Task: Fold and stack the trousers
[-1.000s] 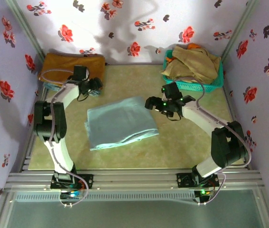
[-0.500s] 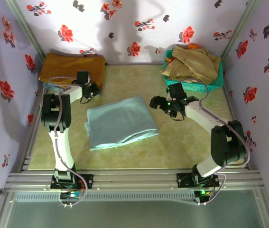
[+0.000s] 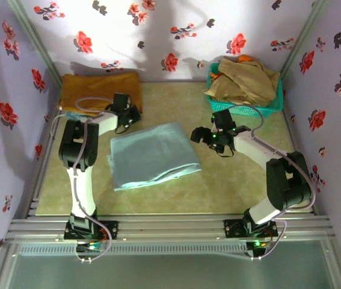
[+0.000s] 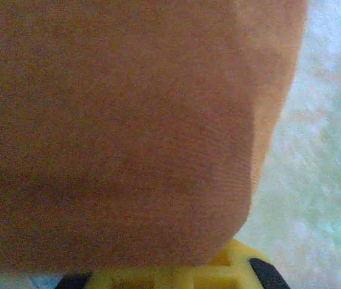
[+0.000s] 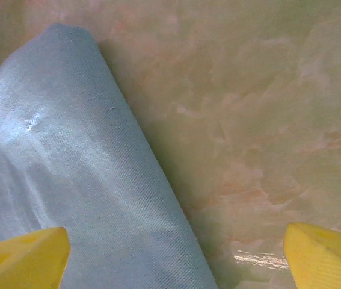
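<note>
While the trousers (image 3: 153, 155) lie folded into a flat, pale blue-grey packet in the middle of the desk (image 3: 158, 195), the right end effector (image 3: 199, 135) hangs low at their right-hand edge, its jaws spread wide and holding nothing. Seen from its own wrist, one yellow fingertip (image 5: 20, 256) sits over the cloth and the other over bare desk, so the jaws straddle the rounded fold, which runs slantwise between them. The packet stretches away to this end effector's left, its longer side running across the desk rather than toward the back wall. The left end effector (image 3: 131, 114) sits just beyond the packet's far-left corner, at the near right corner of the mustard-brown cloth (image 3: 98, 90). Its jaws are closed, and that cloth crowds its wrist view. Whether any of it is pinched between the fingers I cannot tell. Both arms are close to the trousers, but the right one is the better placed, already astride an edge. Any coming lift or further fold most likely turns on that edge being taken squarely and carried leftward over the packet.
</note>
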`<move>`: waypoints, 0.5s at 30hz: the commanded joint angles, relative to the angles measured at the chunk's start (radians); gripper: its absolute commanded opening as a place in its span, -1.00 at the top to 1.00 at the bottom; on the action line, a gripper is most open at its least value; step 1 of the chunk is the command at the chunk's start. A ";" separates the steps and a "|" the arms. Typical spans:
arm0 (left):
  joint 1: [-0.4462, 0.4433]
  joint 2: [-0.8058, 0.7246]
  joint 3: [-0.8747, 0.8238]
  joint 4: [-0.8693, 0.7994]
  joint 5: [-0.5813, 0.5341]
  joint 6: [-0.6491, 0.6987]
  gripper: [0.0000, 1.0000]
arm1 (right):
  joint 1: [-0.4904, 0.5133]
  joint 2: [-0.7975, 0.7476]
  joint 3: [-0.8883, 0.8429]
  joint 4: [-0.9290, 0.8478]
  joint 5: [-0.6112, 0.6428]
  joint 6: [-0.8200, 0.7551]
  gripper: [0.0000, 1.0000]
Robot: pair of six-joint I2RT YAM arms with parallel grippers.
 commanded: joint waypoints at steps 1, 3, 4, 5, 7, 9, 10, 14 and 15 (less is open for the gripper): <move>-0.110 -0.015 0.012 0.002 0.108 -0.047 1.00 | -0.008 -0.002 -0.015 0.023 0.006 0.007 -0.84; -0.135 -0.006 0.022 0.011 0.110 -0.062 1.00 | -0.008 -0.012 -0.018 0.017 0.008 0.005 -0.84; -0.143 -0.005 0.023 0.022 0.115 -0.067 1.00 | -0.010 -0.020 -0.021 0.015 0.009 0.003 -0.84; -0.148 -0.006 0.022 0.027 0.117 -0.071 1.00 | -0.010 -0.026 -0.024 0.013 0.009 0.002 -0.84; -0.148 -0.007 0.029 0.025 0.138 -0.068 0.92 | -0.010 -0.036 -0.030 0.012 0.009 -0.001 -0.85; -0.144 -0.026 0.031 0.011 0.171 -0.055 -0.04 | -0.009 -0.038 -0.031 0.011 -0.001 -0.008 -0.85; -0.145 -0.051 0.021 0.005 0.181 -0.042 -0.26 | -0.010 -0.034 -0.028 0.010 -0.011 -0.017 -0.85; -0.143 -0.211 -0.049 -0.041 0.209 0.011 -0.99 | -0.010 0.018 0.013 -0.010 -0.021 -0.114 -0.87; -0.141 -0.265 -0.066 -0.067 0.209 0.018 -0.99 | -0.010 0.038 0.024 -0.017 -0.003 -0.139 -0.87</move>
